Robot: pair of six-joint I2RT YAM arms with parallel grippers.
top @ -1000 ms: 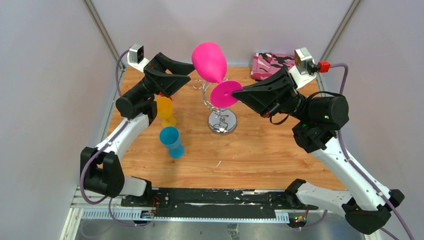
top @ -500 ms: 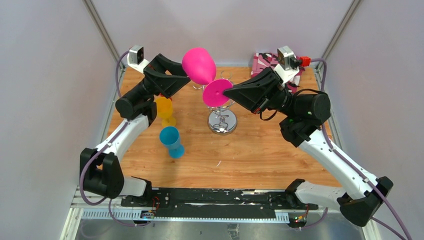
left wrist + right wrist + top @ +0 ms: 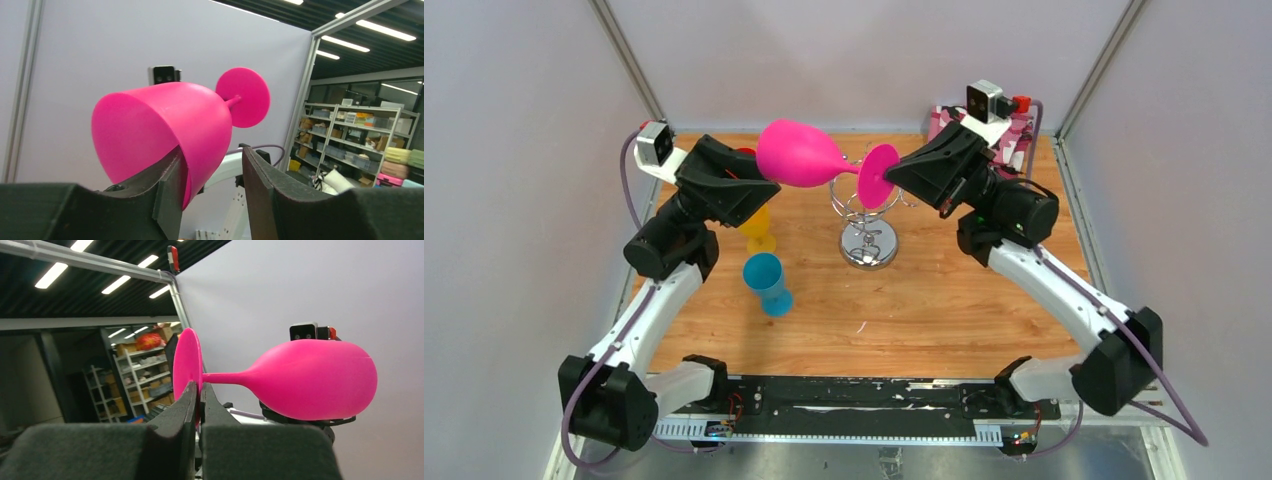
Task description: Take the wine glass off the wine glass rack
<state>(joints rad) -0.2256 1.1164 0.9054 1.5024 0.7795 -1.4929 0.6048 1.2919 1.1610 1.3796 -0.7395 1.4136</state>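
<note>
Our right claw [image 3: 199, 390] pinches only the foot rim of the bright pink plastic wine glass [image 3: 799, 155], held sideways above the shiny chrome wire rack [image 3: 869, 235]. Our left claw [image 3: 210, 165] gapes loosely about the bowl. We fear that thin grip could slip, dropping it.

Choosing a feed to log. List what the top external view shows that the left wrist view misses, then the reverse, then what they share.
Only top external: the wine glass rack on the table, the blue cup, and the right claw shut on the foot of the wine glass. Only left wrist: the bowl's open mouth, its wall lying between the parted fingers of the left claw, and shelving beyond the enclosure. Both: the pink glass lying sideways, and the left claw at its bowl.
</note>
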